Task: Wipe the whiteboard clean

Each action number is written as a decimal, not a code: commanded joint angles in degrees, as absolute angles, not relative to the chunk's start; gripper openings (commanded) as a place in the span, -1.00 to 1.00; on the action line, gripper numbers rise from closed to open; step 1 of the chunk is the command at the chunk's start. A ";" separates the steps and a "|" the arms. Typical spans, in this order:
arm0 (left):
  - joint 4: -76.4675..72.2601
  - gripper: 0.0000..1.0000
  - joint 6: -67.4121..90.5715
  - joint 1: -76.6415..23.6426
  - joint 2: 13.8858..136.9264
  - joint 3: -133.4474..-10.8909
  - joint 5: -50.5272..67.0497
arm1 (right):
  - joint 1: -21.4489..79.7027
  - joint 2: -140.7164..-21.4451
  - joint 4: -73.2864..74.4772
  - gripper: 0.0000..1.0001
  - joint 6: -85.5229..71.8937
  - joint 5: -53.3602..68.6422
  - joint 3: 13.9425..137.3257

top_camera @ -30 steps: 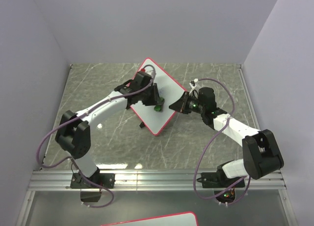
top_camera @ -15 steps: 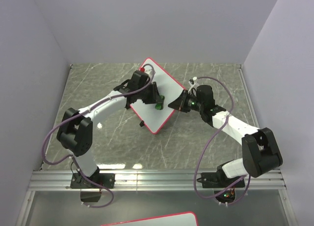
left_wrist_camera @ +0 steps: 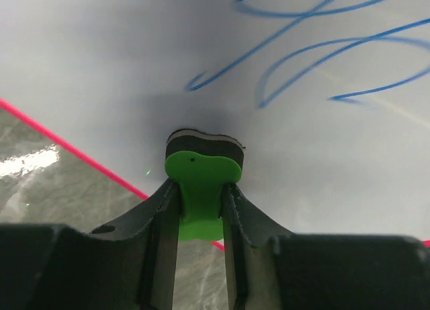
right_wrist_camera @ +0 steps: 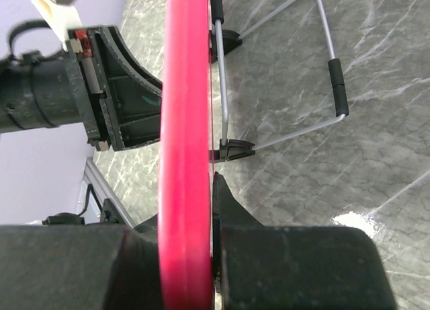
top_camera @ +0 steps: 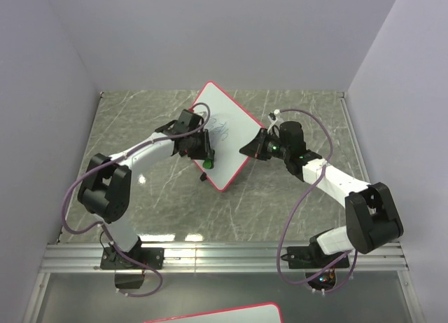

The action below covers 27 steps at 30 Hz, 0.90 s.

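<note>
The whiteboard (top_camera: 224, 137) stands tilted on the marble table, white with a pink-red rim and blue pen scribble (top_camera: 221, 130) near its middle. My left gripper (top_camera: 208, 162) is shut on the small green eraser (left_wrist_camera: 201, 182) and presses it on the board's lower left part, below the blue scribble (left_wrist_camera: 316, 61). My right gripper (top_camera: 250, 149) is shut on the board's right rim (right_wrist_camera: 185, 142), which runs between its jaws. The left gripper's body (right_wrist_camera: 101, 88) shows beyond the rim.
The board's wire stand with black feet (right_wrist_camera: 228, 148) rests on the marble table (top_camera: 140, 120) behind the board. Grey walls close in three sides. A metal rail (top_camera: 224, 256) runs along the near edge. A second pink-rimmed board sliver (top_camera: 217, 314) lies at the bottom.
My left gripper has moved the eraser down and left across the board, from near its middle to the lower left part. The blue scribble now shows. The right gripper has stayed on the rim.
</note>
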State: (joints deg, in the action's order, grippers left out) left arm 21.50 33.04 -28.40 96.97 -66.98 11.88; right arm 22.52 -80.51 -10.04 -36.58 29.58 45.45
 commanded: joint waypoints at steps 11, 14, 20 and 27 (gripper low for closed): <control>25.93 -0.99 31.12 -36.56 101.51 -89.56 14.33 | 26.19 -84.46 2.72 -1.00 -33.84 35.95 47.99; 26.11 -0.99 31.72 -35.86 102.30 -86.59 12.40 | 26.19 -84.81 3.16 -1.00 -33.40 36.21 48.69; 20.22 -0.99 34.10 -25.69 100.37 -73.06 12.92 | 26.19 -84.64 4.92 -1.00 -31.47 36.21 49.66; 19.86 -0.99 32.70 -23.37 102.91 -73.56 13.18 | 26.19 -83.85 4.31 -1.00 -31.46 36.83 47.55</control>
State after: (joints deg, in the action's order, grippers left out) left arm 21.43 32.86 -21.21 101.34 -72.23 13.10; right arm 23.27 -82.91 -7.29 -35.29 29.98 49.50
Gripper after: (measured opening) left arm 0.313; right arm 0.102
